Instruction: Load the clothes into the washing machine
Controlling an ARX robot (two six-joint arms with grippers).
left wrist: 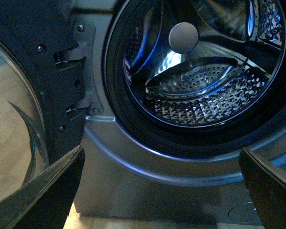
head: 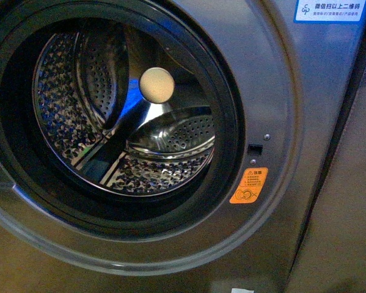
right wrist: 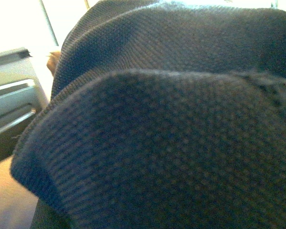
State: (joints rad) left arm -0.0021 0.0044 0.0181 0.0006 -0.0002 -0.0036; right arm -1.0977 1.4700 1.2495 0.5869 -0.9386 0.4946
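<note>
Straight ahead, washing machine (head: 280, 110) stands with door (left wrist: 33, 28) open, steel drum (head: 170, 165) exposed. Left gripper (left wrist: 161, 155) sits close before the drum, jaws wide apart, holding nothing. Clothes (right wrist: 171, 143) fill the right wrist view, away from the drum. Right gripper hidden by the clothes it holds.

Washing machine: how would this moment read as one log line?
washing machine door open | drum bare | clothes fill right wrist view | left gripper open, facing drum
</note>
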